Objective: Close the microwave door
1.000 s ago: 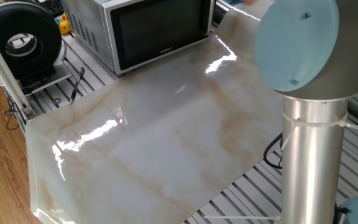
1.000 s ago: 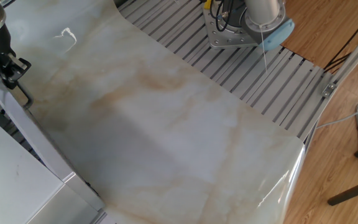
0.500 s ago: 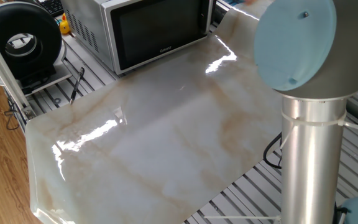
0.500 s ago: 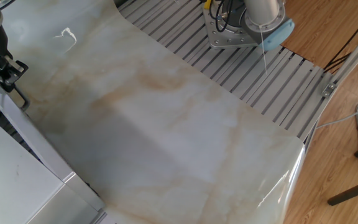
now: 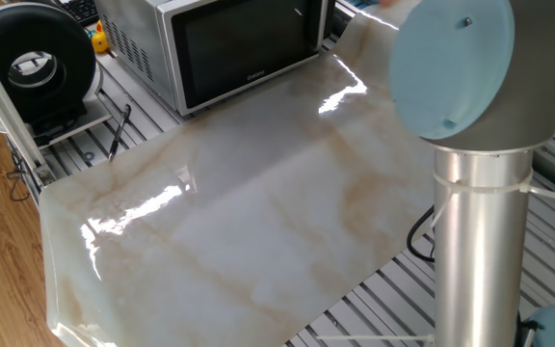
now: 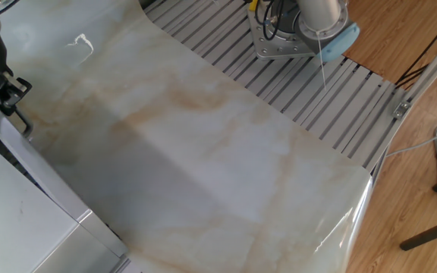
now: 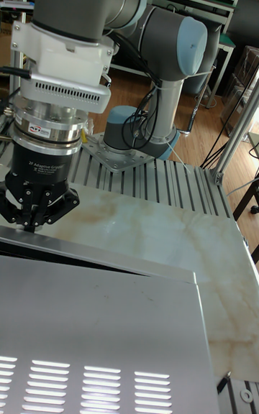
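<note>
The silver-grey microwave (image 5: 138, 43) stands at the back of the marble sheet, its top panel (image 7: 101, 328) filling the bottom of the tall fixed view. Its dark glass microwave door (image 5: 244, 43) lies almost flush with the front. A thin dark gap shows behind the door's top edge (image 7: 108, 259). My gripper (image 7: 29, 226) points down at the outer face of the door's top edge, fingers together and holding nothing. The same gripper (image 6: 10, 98) sits at the far left in the other fixed view. It is hidden in the view with the fan.
A round black fan device (image 5: 32, 63) and a yellow toy (image 5: 99, 40) stand left of the microwave. The arm's column (image 5: 480, 241) rises at the right of the marble sheet (image 5: 239, 212). The arm's base (image 6: 287, 38) is bolted to the slatted table, near a frame post (image 6: 423, 68).
My gripper has shifted a little further toward the microwave. The door has swung slightly closer to the front.
</note>
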Tool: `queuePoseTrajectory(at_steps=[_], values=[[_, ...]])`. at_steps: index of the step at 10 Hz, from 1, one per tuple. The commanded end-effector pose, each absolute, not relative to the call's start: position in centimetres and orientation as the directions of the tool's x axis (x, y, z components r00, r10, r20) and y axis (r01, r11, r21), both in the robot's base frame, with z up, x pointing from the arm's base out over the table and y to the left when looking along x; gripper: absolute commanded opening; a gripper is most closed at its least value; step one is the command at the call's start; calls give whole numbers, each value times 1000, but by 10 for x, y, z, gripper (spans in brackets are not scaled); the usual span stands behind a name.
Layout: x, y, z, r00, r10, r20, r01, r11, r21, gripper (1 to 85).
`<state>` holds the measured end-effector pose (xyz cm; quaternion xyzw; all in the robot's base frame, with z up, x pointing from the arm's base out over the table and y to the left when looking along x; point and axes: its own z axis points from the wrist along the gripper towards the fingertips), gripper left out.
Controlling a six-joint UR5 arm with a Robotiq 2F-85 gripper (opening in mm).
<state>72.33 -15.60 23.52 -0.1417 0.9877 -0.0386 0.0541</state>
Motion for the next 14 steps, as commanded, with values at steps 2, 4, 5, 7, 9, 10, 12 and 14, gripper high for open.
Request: queuePoseTrajectory(at_steps=[2,4,5,7,9,10,12,14], values=[[730,-154,235,-952,-288,-101,-280,956,-90,13],[728,-155,235,-954,-285,-96,-277,956,-93,13],[728,-156,235,-953,-288,-94,-280,955,-94,13],[729,-152,235,-955,-277,-106,-269,960,-80,13],[723,-151,235,-960,-259,-105,-253,965,-65,13],[723,-153,234,-961,-257,-100,-250,965,-73,13],[725,-156,232,-961,-261,-95,-253,964,-86,13],[727,-155,234,-960,-267,-88,-259,961,-91,13]])
